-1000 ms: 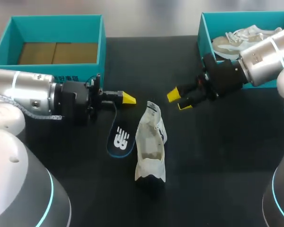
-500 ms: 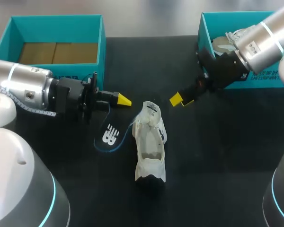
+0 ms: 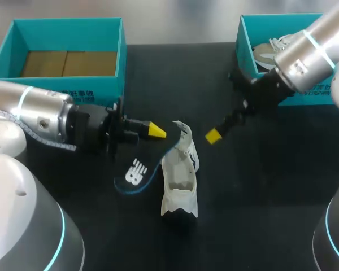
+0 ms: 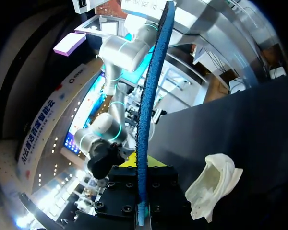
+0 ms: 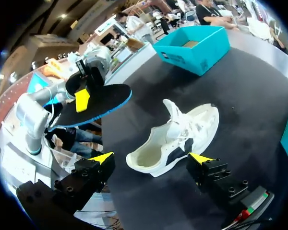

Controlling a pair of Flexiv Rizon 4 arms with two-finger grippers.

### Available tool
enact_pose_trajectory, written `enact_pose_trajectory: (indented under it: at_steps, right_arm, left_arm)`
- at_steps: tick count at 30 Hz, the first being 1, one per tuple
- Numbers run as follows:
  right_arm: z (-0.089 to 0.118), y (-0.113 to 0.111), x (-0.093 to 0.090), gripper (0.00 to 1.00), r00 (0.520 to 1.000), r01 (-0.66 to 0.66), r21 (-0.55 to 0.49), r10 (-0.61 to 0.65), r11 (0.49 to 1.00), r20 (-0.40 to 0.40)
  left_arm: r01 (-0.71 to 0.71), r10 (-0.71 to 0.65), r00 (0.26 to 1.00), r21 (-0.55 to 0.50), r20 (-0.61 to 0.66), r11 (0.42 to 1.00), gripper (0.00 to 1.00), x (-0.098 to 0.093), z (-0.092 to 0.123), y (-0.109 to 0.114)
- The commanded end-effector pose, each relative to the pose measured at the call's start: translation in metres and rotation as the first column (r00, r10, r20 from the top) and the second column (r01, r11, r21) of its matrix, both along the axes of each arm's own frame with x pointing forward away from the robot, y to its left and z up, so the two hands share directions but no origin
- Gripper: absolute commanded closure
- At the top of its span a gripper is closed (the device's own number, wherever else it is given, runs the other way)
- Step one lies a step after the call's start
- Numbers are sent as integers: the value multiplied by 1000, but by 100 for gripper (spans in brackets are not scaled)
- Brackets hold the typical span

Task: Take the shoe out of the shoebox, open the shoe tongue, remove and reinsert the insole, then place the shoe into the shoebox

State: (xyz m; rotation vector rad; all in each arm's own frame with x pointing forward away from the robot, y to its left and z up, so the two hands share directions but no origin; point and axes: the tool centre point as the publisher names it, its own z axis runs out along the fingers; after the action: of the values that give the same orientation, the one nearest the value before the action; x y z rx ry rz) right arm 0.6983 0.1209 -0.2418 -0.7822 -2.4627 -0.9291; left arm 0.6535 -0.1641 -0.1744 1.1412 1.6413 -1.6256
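A white shoe (image 3: 179,180) lies on the black table (image 3: 260,197), its opening facing up. My left gripper (image 3: 155,131) is shut on a dark insole (image 3: 137,172) with a blue rim and white logo. It holds the insole tilted in the air just left of the shoe. In the left wrist view the insole (image 4: 151,110) stands edge-on between the fingers, the shoe (image 4: 213,184) lying beside it. My right gripper (image 3: 213,135) hangs open to the right of the shoe. In the right wrist view the shoe (image 5: 175,136) lies ahead of its open gripper (image 5: 151,158), untouched, with the insole (image 5: 93,103) beyond.
A teal shoebox (image 3: 68,34) with a brown cardboard floor stands at the back left. Another teal shoebox (image 3: 246,39) at the back right holds a second light shoe (image 3: 271,52). My right arm passes in front of that box.
My left gripper has kept the insole in the air and carried it slightly right, up against the shoe. My right gripper has turned at the wrist and stayed open.
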Motion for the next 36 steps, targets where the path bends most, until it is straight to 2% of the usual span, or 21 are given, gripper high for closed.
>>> enact_pose_trajectory:
  at_steps: [1,2,14,15,20,23,24,36]
  right_arm:
    - [-16,-4,-23,0,996,-71,-100,76,992,52]
    - [-16,-4,-23,0,996,-71,-100,76,992,52]
    - [-16,-4,-23,0,996,-71,-100,76,992,52]
    - [-21,-2,-21,0,994,-85,-179,97,980,59]
    - [-41,10,-28,0,955,-159,-333,231,929,188]
    - [-56,13,-35,0,942,-186,-386,276,904,193]
    - [-61,15,-36,0,943,-195,-421,287,886,167]
    - [-61,15,-36,0,943,-195,-421,287,886,167]
  left_arm:
    - [-44,42,998,-39,-56,998,100,-31,-6,-2]
    - [-38,37,998,-33,-49,999,100,-35,-5,-2]
    - [-38,37,998,-33,-49,999,100,-35,-5,-2]
    - [-30,27,998,-39,-55,999,100,-39,-7,-3]
    - [-14,4,993,-89,-117,996,100,-51,-6,-3]
    - [-14,2,986,-69,-166,998,100,-58,-8,-3]
    - [-6,0,989,-39,-145,999,100,-60,-10,-4]
    - [-6,0,989,-39,-145,999,100,-60,-10,-4]
